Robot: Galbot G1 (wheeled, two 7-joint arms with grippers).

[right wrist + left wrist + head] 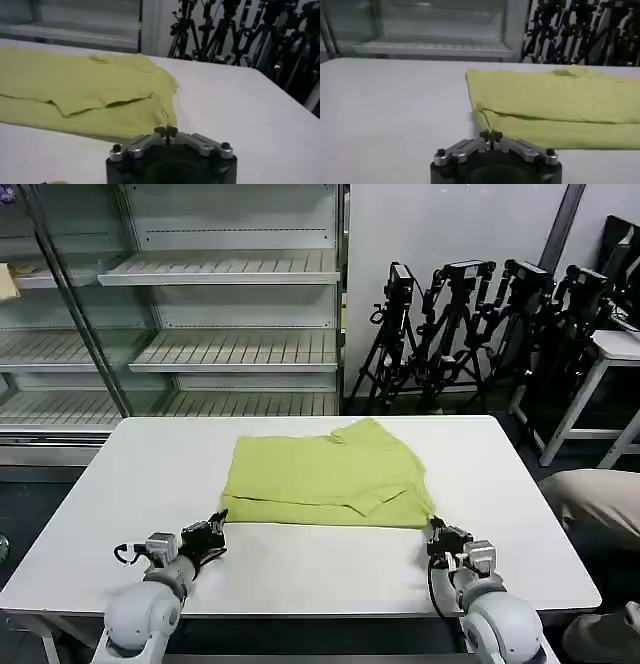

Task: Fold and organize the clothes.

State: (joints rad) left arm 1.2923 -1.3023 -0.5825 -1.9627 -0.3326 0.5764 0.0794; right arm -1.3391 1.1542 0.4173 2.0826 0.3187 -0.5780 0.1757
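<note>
A lime yellow-green T-shirt (325, 482) lies flat on the middle of the white table (120, 494), folded into a rough rectangle. A doubled layer runs along its near edge, and what looks like a sleeve pokes out at the far right corner.

— Where are my arms?
— Both low at the near edge, forearms angled inward. My left gripper (217, 524) has its fingertips pressed together.
— And the other?
— My right gripper (434, 527) is the same, fingertips (166, 131) meeting, wrist level.
</note>
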